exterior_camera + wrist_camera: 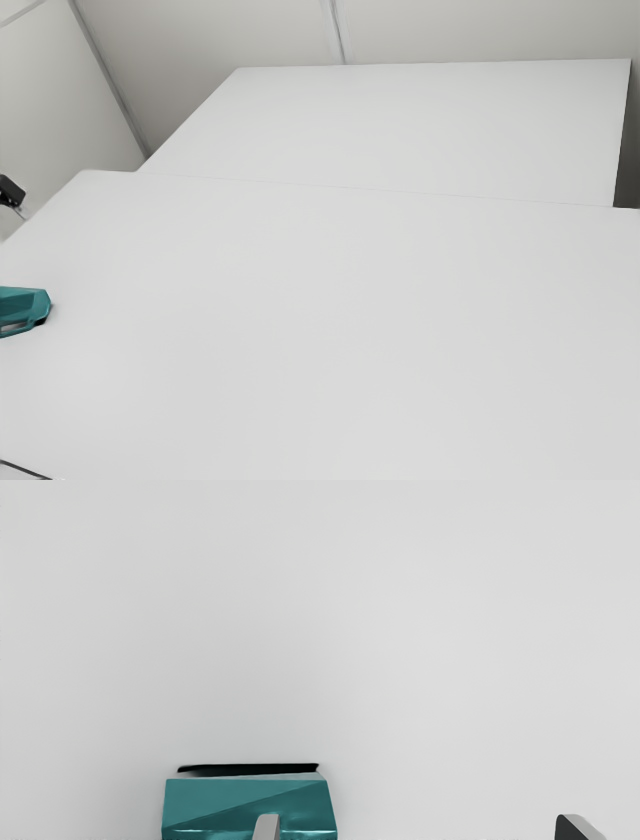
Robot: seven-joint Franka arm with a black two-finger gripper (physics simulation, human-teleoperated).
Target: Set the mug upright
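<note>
Spotting a teal mug [24,311] at the exterior view's left, on the table [350,330], nearer than the far corner on that side. Probably lying on its side, going by the low, angular shape, but can't swear to that. Seems to be resting on the tabletop for support. Now the gripper [418,816]: spread wide, one finger in front of the mug in the wrist view, the other well apart, so pinching nothing. Could suit lining up for a grab or backing off after letting go.
</note>
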